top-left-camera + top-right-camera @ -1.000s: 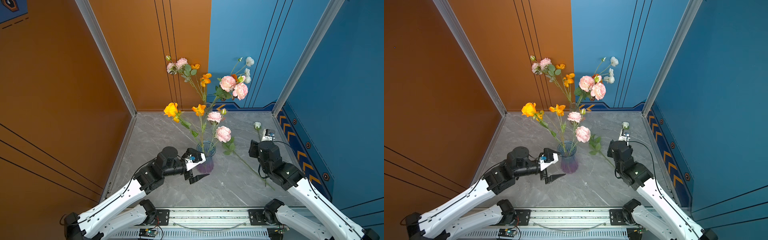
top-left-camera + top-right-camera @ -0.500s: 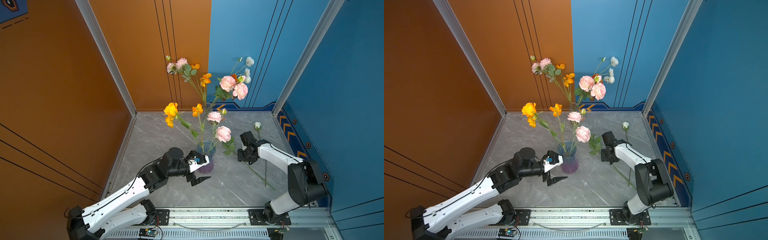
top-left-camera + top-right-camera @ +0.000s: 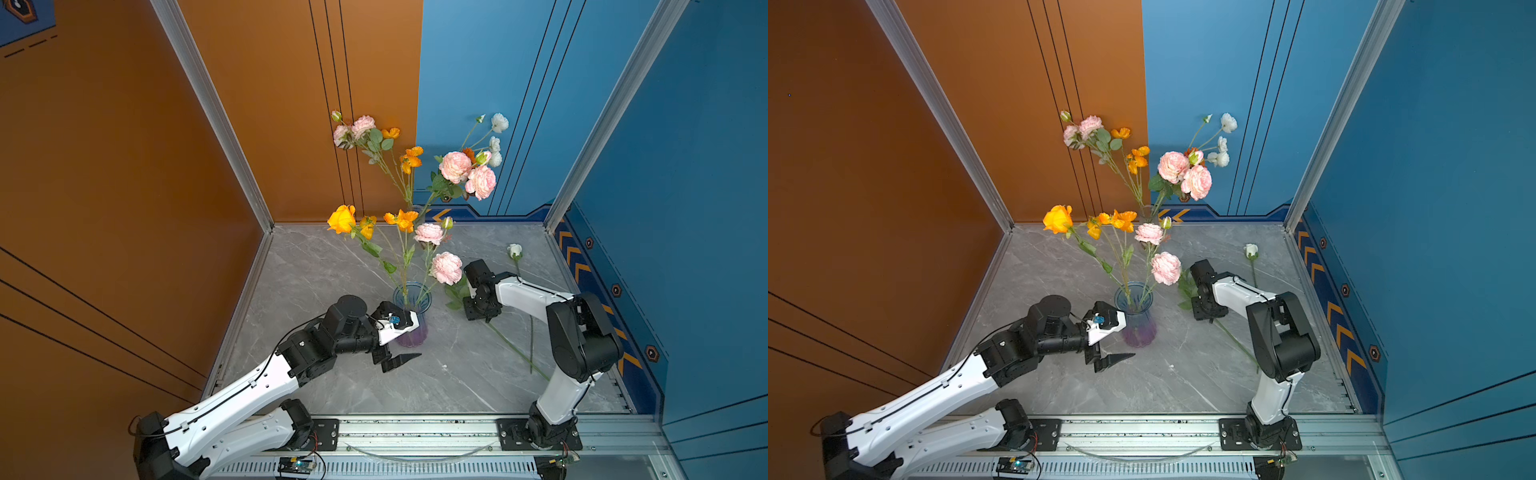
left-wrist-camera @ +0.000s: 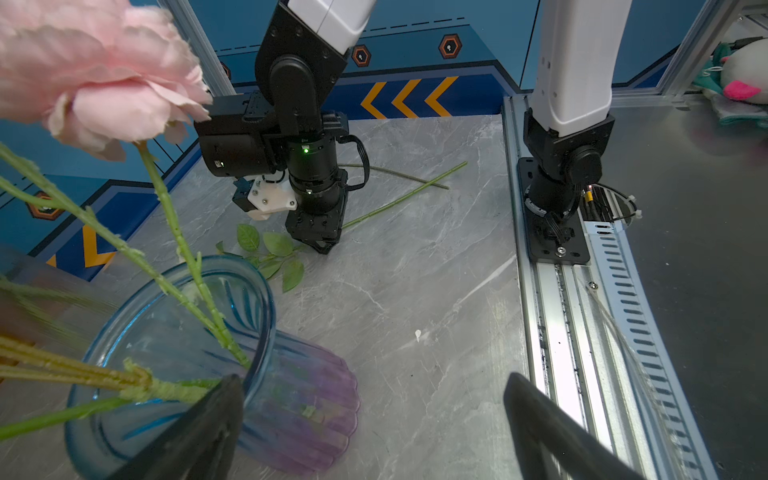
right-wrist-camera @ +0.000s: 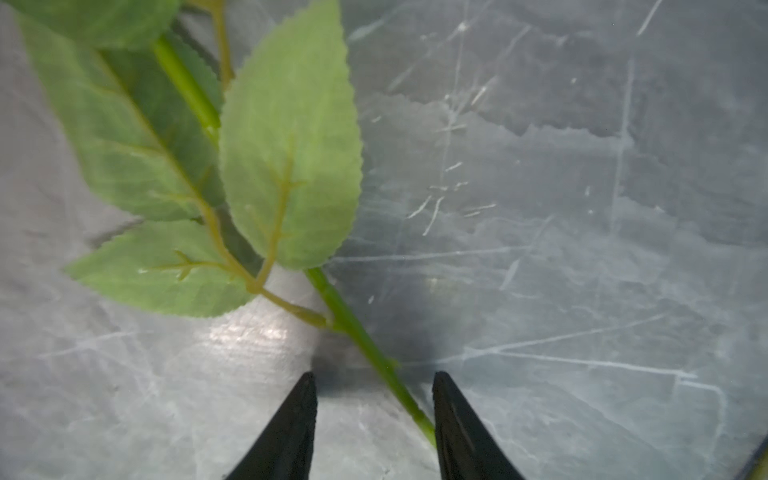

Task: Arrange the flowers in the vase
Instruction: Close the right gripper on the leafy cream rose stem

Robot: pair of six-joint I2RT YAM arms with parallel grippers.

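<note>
A blue-and-purple glass vase (image 3: pixel 411 328) (image 3: pixel 1137 328) (image 4: pixel 291 399) stands mid-table, holding orange and pink flowers (image 3: pixel 446 268) (image 3: pixel 1166 268) (image 4: pixel 95 79). My left gripper (image 3: pixel 415 338) (image 3: pixel 1129 338) (image 4: pixel 372 376) is open beside the vase, one finger against the rim, the vase's side partly between the fingers. A leafy green stem (image 3: pixel 515 351) (image 3: pixel 1235 343) (image 5: pixel 353 324) lies on the table. My right gripper (image 3: pixel 484 318) (image 3: pixel 1210 318) (image 4: pixel 322 245) (image 5: pixel 374 378) points down over it, open, with the stem between the jaws, close to one finger. A white flower (image 3: pixel 514 250) (image 3: pixel 1251 250) lies further right.
A second bunch of pink, orange and white flowers (image 3: pixel 455 166) (image 3: pixel 1173 166) stands at the back wall. Orange and blue walls close in the grey marble table (image 3: pixel 332 270). A metal rail (image 3: pixel 415 428) runs along the front edge.
My right arm has stretched out and brought its gripper down to the table over the leafy stem, its jaws narrowing. The left gripper has stayed about where it was beside the vase.
</note>
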